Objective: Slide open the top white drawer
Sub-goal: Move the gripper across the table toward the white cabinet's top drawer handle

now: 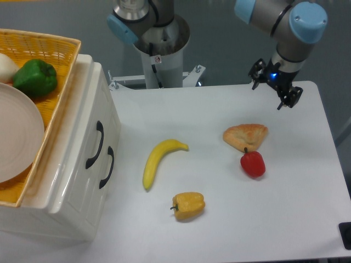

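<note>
While the arm hangs at the far right, the nearest thing on the white table (296, 219) is a yellow bell pepper (188, 205), lying near the middle. A little farther and to the right is a red bell pepper (253, 164), and just behind it, touching or almost touching, lies a piece of pastry (246, 136) with a golden crust. To the left of these a banana (159, 161) lies at a slant, its tip pointing to the far right.

At the left edge stands the white cabinet (66, 186). Its front faces right and carries two curved black handles. The top white drawer (94, 137) is the one with the farther handle (96, 144); it sits flush with the cabinet front, closed. The lower drawer front (112, 170) with the second handle is just beside it, nearer to the camera. On top of the cabinet rests a yellow wicker basket (60, 104), which holds a pale plate (16, 137), a green bell pepper (35, 78) and a white round thing (6, 67) only partly visible.

At the far right, the gripper (272, 87) hovers above the far edge of the table, well apart from the cabinet. It holds nothing, and its black fingers look spread.
</note>
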